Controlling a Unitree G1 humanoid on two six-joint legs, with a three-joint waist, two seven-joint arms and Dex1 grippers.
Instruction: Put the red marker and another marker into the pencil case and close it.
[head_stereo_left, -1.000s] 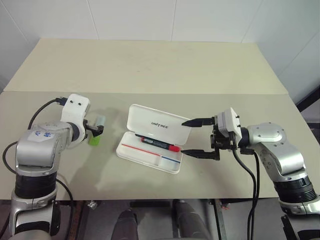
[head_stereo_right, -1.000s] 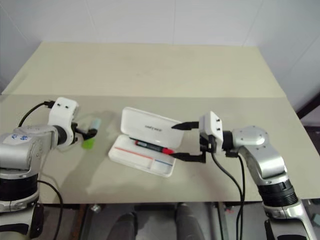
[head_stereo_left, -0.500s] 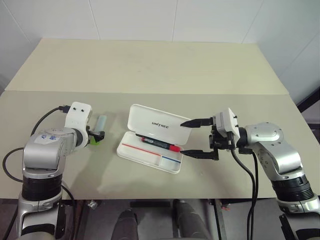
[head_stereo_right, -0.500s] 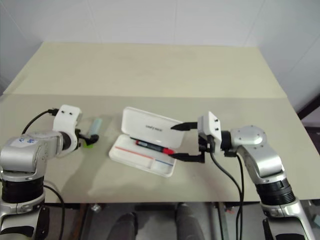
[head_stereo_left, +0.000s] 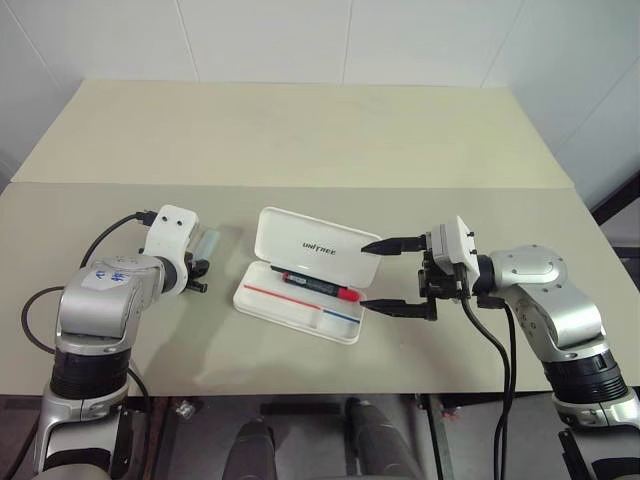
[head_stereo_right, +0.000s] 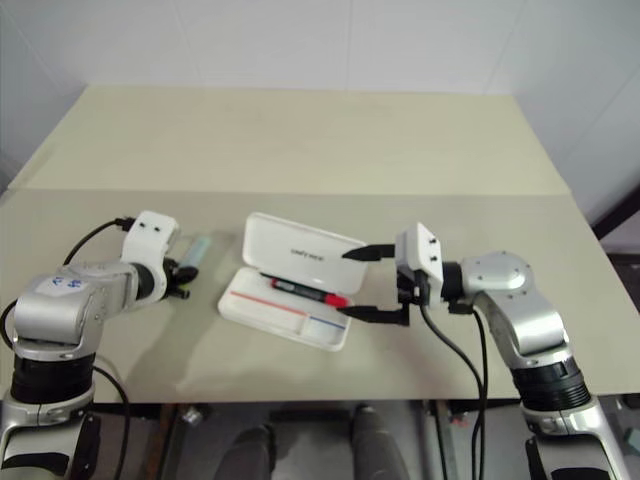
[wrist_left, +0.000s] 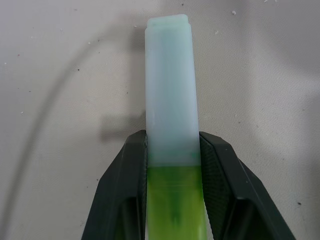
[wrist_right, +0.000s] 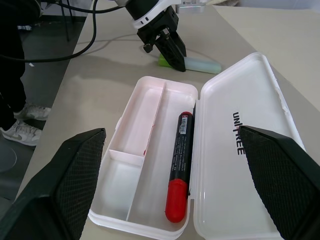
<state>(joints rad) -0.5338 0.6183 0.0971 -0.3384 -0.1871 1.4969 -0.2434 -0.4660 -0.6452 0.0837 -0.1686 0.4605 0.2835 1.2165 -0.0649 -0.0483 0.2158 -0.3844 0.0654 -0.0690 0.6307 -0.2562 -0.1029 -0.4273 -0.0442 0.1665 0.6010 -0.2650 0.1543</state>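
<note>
- My left gripper (wrist_left: 172, 165) pinches the green highlighter (wrist_left: 170, 115) on the table, left of the pencil case (head_stereo_left: 300, 300).
- My right gripper (head_stereo_left: 385, 273) stands spread, right of the open case holding the red marker (head_stereo_left: 317, 287).

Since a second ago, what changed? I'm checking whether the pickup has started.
The left gripper moved in over the green highlighter on the table and closed on it, fingers against both its sides. The right gripper stayed open beside the open pencil case, and the red marker stayed inside the case.
</note>
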